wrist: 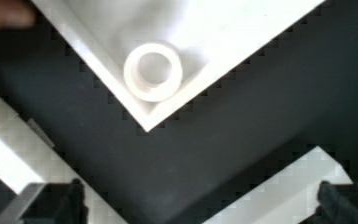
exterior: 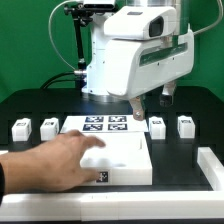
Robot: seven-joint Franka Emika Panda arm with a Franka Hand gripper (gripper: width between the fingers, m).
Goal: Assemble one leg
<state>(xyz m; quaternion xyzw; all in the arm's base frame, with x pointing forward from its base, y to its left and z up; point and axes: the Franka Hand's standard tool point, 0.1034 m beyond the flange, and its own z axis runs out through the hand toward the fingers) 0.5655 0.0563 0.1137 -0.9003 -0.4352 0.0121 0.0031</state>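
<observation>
Four small white legs stand in a row on the black table: two at the exterior view's left (exterior: 20,128) (exterior: 48,126) and two at its right (exterior: 157,126) (exterior: 186,127). The large white square panel (exterior: 120,160) lies in front of them. My gripper (exterior: 152,101) hangs open and empty high above the table by the panel's near right corner, well in front of the legs. In the wrist view the gripper (wrist: 197,206) is open with nothing between its dark fingertips (wrist: 51,205). That view shows a corner of the panel with a round socket (wrist: 153,70).
A person's hand (exterior: 55,162) rests on the near left part of the panel. The marker board (exterior: 100,125) lies just behind the panel. A white raised rim (exterior: 212,165) edges the table at the exterior view's right.
</observation>
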